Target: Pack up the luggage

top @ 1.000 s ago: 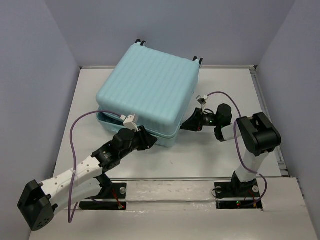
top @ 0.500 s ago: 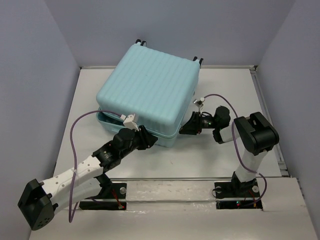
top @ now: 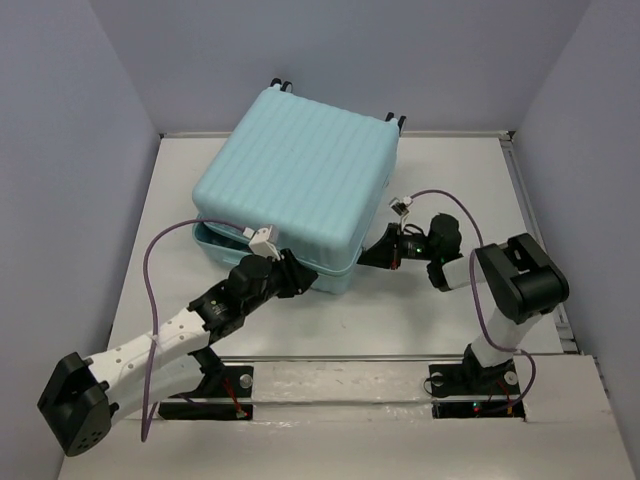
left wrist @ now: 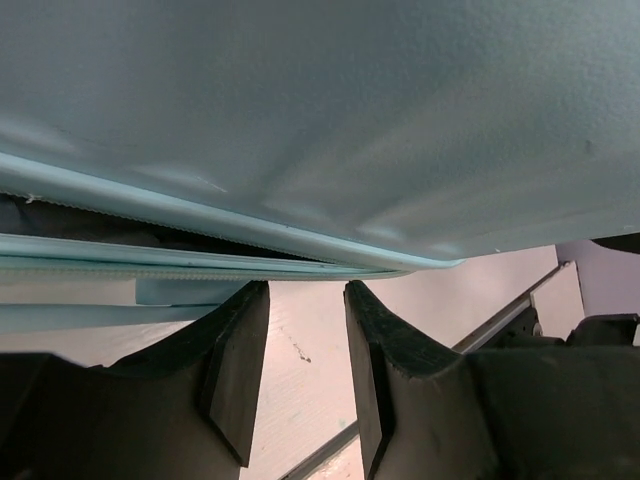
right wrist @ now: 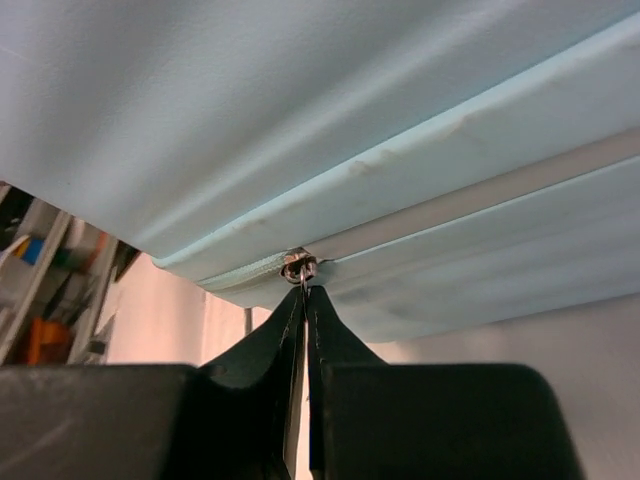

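Observation:
The pale aqua luggage (top: 295, 175) lies flat on the table with its lid down. In the left wrist view a dark gap shows between the lid and base of the luggage (left wrist: 320, 120) along its front edge. My left gripper (top: 300, 283) sits at the suitcase's near front corner, just below that seam. The left gripper (left wrist: 305, 290) is open, with only bare table between its fingers. My right gripper (top: 365, 257) is at the near right side of the case. In the right wrist view the gripper (right wrist: 304, 292) is shut on the metal zipper pull (right wrist: 299, 266) on the luggage (right wrist: 300, 110) seam.
The white table (top: 450, 180) is walled by grey panels at the back and sides. A metal rail (top: 400, 357) runs across the near edge in front of both arm bases. Purple cables loop off each wrist.
My right gripper has edged in to the suitcase's side seam and closed on the zipper pull. The left arm has barely shifted and its jaws stay apart.

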`<action>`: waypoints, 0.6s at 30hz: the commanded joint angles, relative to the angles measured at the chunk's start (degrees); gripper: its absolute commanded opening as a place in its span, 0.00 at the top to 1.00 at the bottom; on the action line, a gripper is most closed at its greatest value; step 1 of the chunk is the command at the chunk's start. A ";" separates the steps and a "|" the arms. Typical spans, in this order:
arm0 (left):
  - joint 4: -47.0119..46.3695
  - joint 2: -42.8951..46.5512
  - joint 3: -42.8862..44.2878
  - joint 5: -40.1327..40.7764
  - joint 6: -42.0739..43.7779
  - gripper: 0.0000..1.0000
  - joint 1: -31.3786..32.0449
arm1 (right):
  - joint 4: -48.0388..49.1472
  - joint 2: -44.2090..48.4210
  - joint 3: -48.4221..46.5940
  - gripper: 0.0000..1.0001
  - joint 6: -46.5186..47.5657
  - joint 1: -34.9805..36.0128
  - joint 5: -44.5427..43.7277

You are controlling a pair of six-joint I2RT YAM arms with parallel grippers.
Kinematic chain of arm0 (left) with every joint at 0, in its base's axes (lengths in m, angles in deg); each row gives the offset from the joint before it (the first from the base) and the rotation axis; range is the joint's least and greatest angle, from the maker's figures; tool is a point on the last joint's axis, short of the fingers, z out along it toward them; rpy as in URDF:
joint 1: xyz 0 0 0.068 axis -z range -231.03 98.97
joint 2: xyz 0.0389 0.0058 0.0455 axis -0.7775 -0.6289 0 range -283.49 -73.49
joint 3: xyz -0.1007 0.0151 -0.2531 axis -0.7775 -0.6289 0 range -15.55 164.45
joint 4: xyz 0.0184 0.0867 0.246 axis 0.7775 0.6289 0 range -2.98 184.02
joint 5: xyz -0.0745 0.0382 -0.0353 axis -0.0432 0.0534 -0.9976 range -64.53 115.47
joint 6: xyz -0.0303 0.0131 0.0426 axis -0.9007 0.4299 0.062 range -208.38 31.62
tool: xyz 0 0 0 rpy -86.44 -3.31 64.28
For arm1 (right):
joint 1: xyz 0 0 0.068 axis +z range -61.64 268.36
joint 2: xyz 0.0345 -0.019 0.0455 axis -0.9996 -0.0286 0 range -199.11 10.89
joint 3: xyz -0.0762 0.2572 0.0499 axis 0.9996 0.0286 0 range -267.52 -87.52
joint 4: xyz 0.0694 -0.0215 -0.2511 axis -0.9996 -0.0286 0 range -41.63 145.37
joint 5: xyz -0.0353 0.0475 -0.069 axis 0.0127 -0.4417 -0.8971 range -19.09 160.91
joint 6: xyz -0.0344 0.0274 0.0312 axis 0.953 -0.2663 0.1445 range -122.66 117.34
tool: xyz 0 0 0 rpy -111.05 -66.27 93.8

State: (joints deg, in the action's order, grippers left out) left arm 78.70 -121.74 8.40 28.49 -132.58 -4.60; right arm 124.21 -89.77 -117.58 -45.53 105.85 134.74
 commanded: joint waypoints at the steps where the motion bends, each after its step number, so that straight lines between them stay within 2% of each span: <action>1: -7.75 -2.63 1.10 1.36 0.17 0.54 0.23 | -24.28 17.74 -0.43 0.93 16.20 4.81 -17.56; 2: -8.38 -3.51 1.63 1.89 0.43 0.55 0.23 | -32.98 21.17 -0.69 0.93 20.16 7.35 -23.43; 3: -8.99 -5.26 3.20 3.81 1.39 0.55 0.23 | -44.55 26.60 -0.78 0.93 23.94 12.86 -34.28; 4: -9.35 -7.10 5.22 5.05 1.92 0.55 0.32 | -48.06 28.92 0.35 0.93 22.76 16.05 -39.78; 5: -9.61 -8.08 6.19 6.97 2.28 0.55 0.24 | -52.97 31.29 1.49 0.93 21.70 17.47 -41.23; 7: -12.06 -10.28 7.86 7.34 3.25 0.55 0.24 | -57.04 38.48 3.95 0.93 19.77 20.72 -43.78; 11: -15.66 -19.57 14.00 6.38 3.51 0.58 0.41 | -65.22 44.58 6.33 0.93 15.47 30.12 -48.44; 12: -16.46 -21.08 15.24 5.94 3.51 0.59 0.50 | -65.84 44.50 5.64 0.93 14.93 34.75 -49.15; 13: -16.47 -22.40 16.30 5.85 3.51 0.59 0.59 | -65.85 44.06 4.85 0.93 14.14 34.80 -50.11; 16: -17.52 -26.62 20.25 5.24 3.42 0.62 0.67 | -66.11 39.94 -1.12 0.93 12.03 49.06 -57.05; 18: -17.52 -28.74 22.81 4.36 3.25 0.62 0.76 | -66.11 37.04 -4.81 0.93 11.50 52.89 -62.94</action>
State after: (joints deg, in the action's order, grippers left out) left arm 74.70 -145.61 22.50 31.18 -127.80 -1.58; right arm 63.92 -49.29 -116.19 -29.97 144.00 66.09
